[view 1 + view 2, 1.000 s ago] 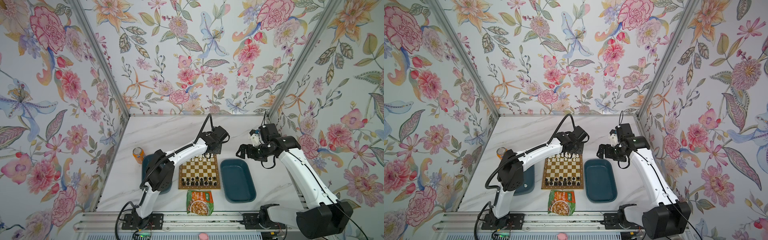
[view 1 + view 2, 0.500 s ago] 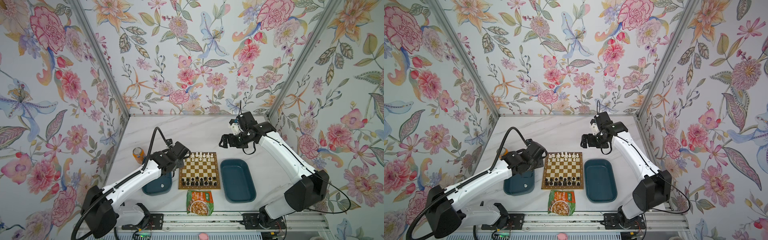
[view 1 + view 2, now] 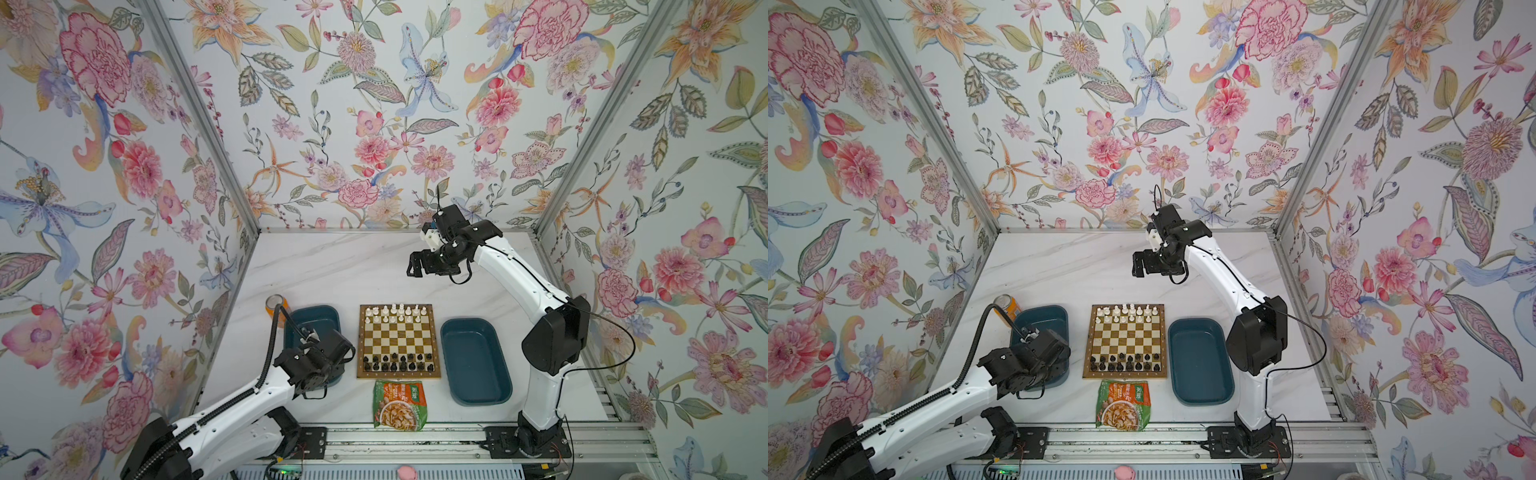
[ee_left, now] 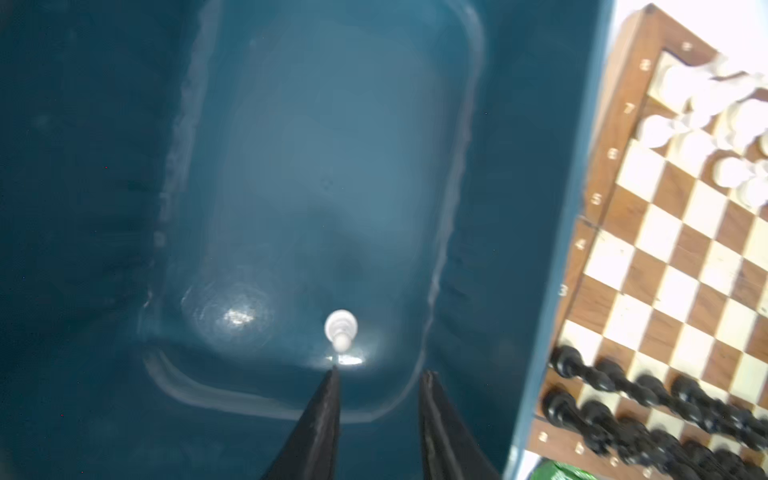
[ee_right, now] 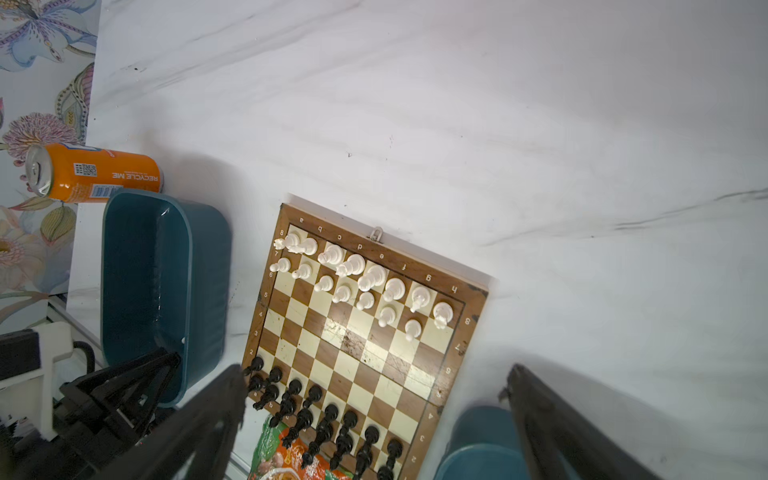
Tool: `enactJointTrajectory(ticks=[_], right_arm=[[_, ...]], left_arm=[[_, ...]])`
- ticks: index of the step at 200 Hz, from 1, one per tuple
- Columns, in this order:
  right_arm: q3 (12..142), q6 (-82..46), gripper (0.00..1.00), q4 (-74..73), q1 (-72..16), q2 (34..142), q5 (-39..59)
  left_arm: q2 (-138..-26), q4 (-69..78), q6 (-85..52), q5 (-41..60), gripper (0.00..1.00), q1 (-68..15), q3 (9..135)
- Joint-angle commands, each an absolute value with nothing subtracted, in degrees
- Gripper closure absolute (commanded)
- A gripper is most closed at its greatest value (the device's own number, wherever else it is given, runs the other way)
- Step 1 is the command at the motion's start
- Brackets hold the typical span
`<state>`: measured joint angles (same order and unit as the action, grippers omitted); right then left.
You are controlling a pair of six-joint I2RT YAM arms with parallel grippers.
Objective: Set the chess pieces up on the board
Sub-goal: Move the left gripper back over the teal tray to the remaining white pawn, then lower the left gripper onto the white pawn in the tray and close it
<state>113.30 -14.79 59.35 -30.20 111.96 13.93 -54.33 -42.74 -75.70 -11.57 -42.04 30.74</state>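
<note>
White pawn (image 4: 340, 330) sits alone in the teal tray (image 4: 316, 166) left of the board (image 4: 665, 249), just ahead of the left gripper (image 4: 380, 374), jaws partly apart, holding nothing. Tiny, light, slick plastic, so I'd pinch the stem under its head.

Probably a lab: wallpapered robot booth (image 3: 374, 104)

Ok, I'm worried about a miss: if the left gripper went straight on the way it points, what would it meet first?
Probably the white pawn on the floor of the teal tray, just ahead of the left gripper. It lines up with one finger, not the gap; depth is unclear.
</note>
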Motion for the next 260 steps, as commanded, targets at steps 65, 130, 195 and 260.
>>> enactJointTrajectory(ticks=[65,130,195,260], right_arm=[[117.9,-15.8,0.01,63.2,-31.1,114.8,11.6],[113.8,-16.0,0.01,63.1,-31.1,112.3,9.8],[111.1,-15.9,0.01,63.1,-31.1,110.2,8.5],[109.4,-15.7,0.01,62.8,-31.0,109.3,8.1]], left_arm=[[-58.6,-39.1,-66.9,-7.0,0.66,-33.6,29.5],[-62.8,-36.0,-62.7,-4.7,0.67,-31.5,29.4],[-64.7,-34.9,-61.3,-4.4,0.72,-30.8,29.2],[-64.3,-35.7,-61.2,-4.1,0.8,-30.4,28.9]])
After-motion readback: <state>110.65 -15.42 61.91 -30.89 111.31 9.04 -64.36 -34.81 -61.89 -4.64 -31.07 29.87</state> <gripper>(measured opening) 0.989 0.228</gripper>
